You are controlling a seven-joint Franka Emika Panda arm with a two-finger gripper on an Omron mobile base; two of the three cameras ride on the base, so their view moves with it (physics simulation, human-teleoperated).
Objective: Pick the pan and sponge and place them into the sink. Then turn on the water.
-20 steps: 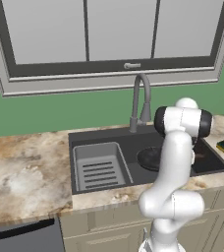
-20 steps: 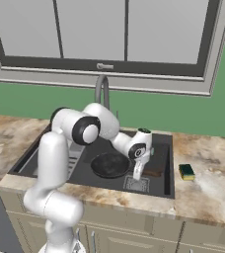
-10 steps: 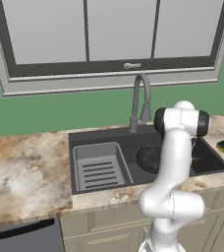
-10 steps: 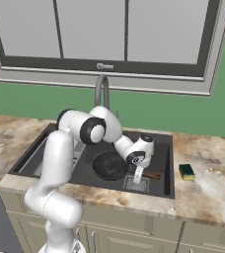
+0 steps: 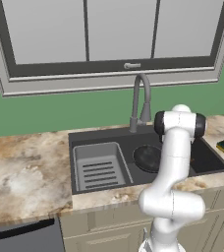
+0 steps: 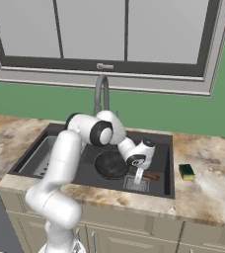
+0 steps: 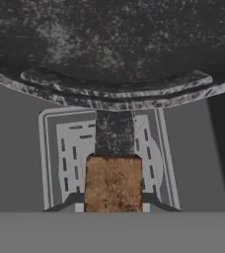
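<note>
Inside the sink [image 6: 166, 170], right of the grey rack insert [image 5: 98, 167], the pincer [image 6: 139, 176] is clamping tightly on the brown handle of the pan [image 6: 111, 164], which is sitting low over the drain grate [image 7: 55, 163] near the basin's front edge. Further right, the sponge [image 6: 186, 171] is lying on the surface [image 6: 208, 183] beside the sink's right rim. Letting go while the pan is tilting could make it clatter or slide against the basin wall.
</note>
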